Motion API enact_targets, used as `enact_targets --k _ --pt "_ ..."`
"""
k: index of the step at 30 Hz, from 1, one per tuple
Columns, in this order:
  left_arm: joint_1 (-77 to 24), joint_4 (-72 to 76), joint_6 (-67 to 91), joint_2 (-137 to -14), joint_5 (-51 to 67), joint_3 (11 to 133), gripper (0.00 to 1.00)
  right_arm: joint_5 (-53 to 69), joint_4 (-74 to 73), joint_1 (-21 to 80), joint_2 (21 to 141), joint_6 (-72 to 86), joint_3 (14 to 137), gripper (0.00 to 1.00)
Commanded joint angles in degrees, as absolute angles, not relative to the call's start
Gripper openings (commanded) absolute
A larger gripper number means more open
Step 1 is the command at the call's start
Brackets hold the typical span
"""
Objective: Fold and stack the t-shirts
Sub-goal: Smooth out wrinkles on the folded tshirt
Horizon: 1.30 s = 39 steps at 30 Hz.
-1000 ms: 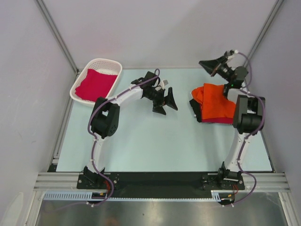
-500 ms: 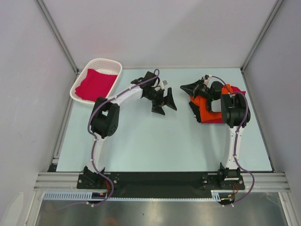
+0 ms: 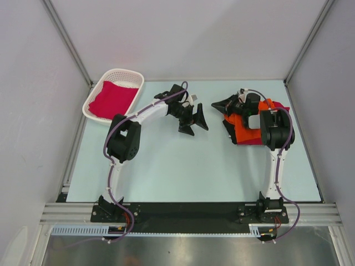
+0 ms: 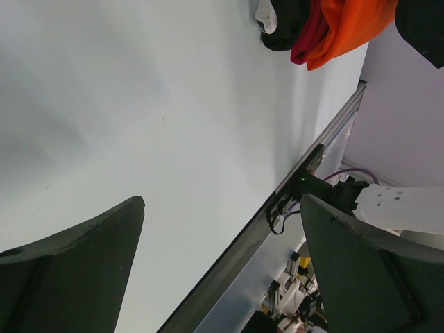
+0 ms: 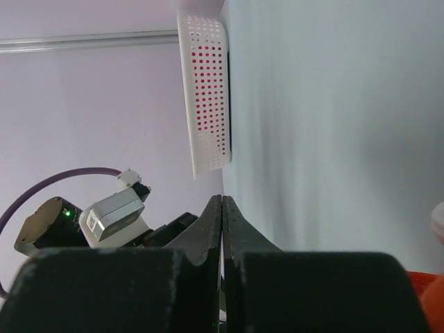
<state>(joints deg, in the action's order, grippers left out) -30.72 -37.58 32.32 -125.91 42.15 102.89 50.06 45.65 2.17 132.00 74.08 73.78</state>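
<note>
Bench (image 3: 183,166): pale blue-green top with grey walls on three sides; both arm bases are bolted at its near edge.
Left arm (image 3: 125,138): rises from its base, bends at a black joint and reaches toward the far middle of the bench.
Right arm (image 3: 277,133): rises along the right side and folds back over the shirt pile.
Basket (image 3: 90,106): white lattice, at the far left corner of the bench; its dotted wall also shows in the right wrist view (image 5: 208,104).
Red shirt (image 3: 113,98): crimson, lying loosely inside the basket.
Orange shirt (image 3: 244,126): on top of the pile at the far right of the bench, rumpled, partly under the right arm.
Second red shirt (image 3: 252,142): under the orange one, with only its edges showing.
Dark cloth (image 3: 228,126): peeks out at the pile's left edge.
Left claw (image 3: 195,125): fingers spread wide, gripping nothing, over bare bench between basket and pile.
Right claw (image 3: 221,105): fingers pressed together with nothing between them, at the pile's far left corner; whether it touches the cloth I cannot tell.
</note>
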Motion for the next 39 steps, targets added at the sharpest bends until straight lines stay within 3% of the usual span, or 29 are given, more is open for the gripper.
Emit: enact_targets --k 1,12,22,31,39 --pt "-30.15 -37.88 30.32 -124.28 42.63 105.21 0.99 49.83 38.85 2.64 132.64 71.64 73.38 0.00" --pt "-30.23 -37.88 30.32 -124.45 43.06 104.85 1.00 51.94 37.69 -1.47 115.58 73.03 82.36 0.00" --pt "-30.23 -36.91 29.89 -123.31 42.81 103.01 1.00 54.93 39.98 -13.16 109.60 71.89 69.71 0.00" --pt "-30.06 -37.00 29.62 -122.78 42.71 102.39 1.00 56.87 44.56 -20.74 111.97 69.71 59.86 0.00" --pt "-30.06 -38.14 28.65 -121.91 42.01 100.90 1.00 56.08 41.04 -21.36 121.54 63.11 62.66 0.00"
